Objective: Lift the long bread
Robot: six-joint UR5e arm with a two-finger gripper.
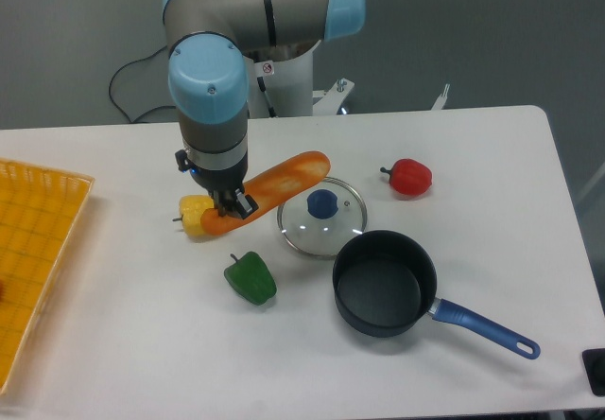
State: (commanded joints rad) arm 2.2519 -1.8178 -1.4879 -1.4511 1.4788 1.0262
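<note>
The long bread, an orange baguette-shaped loaf with paler slashes, is held slanted from the lower left up to the right. Its lower left end is in the air above a small yellow pepper. My gripper points straight down over that lower left end. Its black fingers sit on either side of the loaf and press against it. The bread is up in the air, well above the table. The part of the loaf between the fingers is partly hidden by the gripper.
A glass lid with a blue knob lies just right of the bread. A green pepper sits in front. A black pot with a blue handle is at the front right, a red pepper at the right, and an orange basket at the left edge.
</note>
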